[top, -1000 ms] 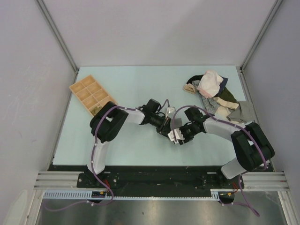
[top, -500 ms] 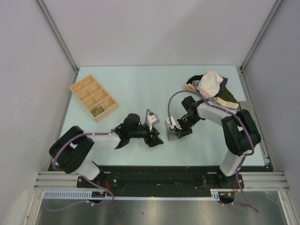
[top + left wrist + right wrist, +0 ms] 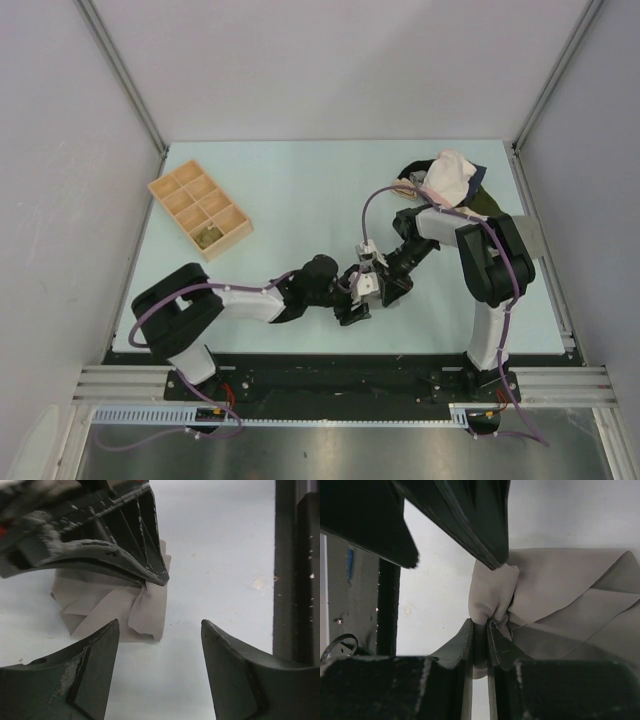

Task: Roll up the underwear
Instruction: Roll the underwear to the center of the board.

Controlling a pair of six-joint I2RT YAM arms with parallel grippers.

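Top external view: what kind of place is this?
Probably a lab robot test cell, not a home: plain grey wall panels enclose a pale mint tabletop, and an aluminium mounting rail runs along its near edge.

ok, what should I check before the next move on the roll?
1. Right hand gripping the underwear: ok, shut on a bunched fold.
2. Left hand open and empty: ok.
3. Cloth centred between the left fingers: not ok, it sits mostly to one side.
4. Underwear rolled: not ok, it lies in flat folds.
5. Garment pile apart from the work: ok.
6. Clearance between the two hands: cannot tell, they are very close.
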